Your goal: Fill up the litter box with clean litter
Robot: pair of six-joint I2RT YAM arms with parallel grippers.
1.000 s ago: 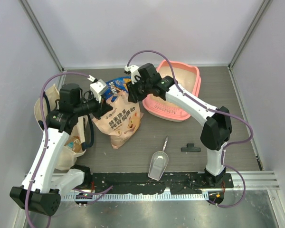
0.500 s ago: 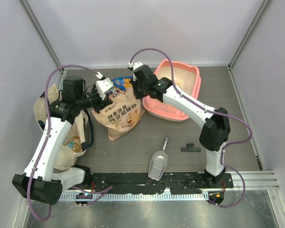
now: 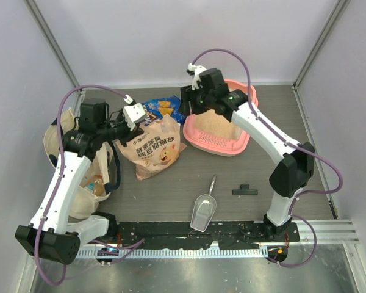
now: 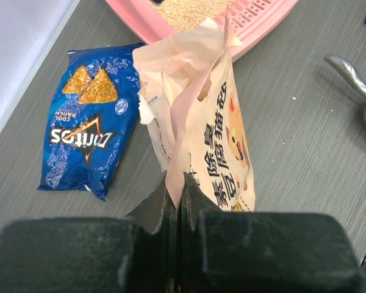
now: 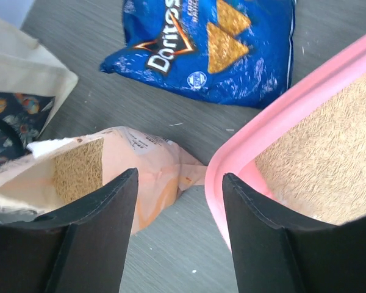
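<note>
The pink litter box (image 3: pixel 249 96) sits at the back right with pale beige litter (image 3: pixel 216 125) inside; its rim (image 5: pixel 280 116) and litter (image 5: pixel 329 159) show in the right wrist view. The pinkish-beige litter bag (image 3: pixel 152 146) stands on the table left of it, its open top showing granules (image 5: pixel 79 168). My left gripper (image 3: pixel 133 117) is shut on the bag's top edge (image 4: pixel 198 91), pinching it between the fingers. My right gripper (image 3: pixel 190 104) is open and empty, hovering over the gap between the bag (image 5: pixel 146 171) and the box rim.
A blue Doritos bag (image 3: pixel 163 108) lies behind the litter bag. A cream tote bag (image 3: pixel 82 198) sits at the left edge. A metal scoop (image 3: pixel 204 210) and a black clip (image 3: pixel 244 191) lie on the table near the front.
My right gripper has come off the bag's top and moved up and right toward the litter box. The bag has settled upright, still held by my left gripper.
</note>
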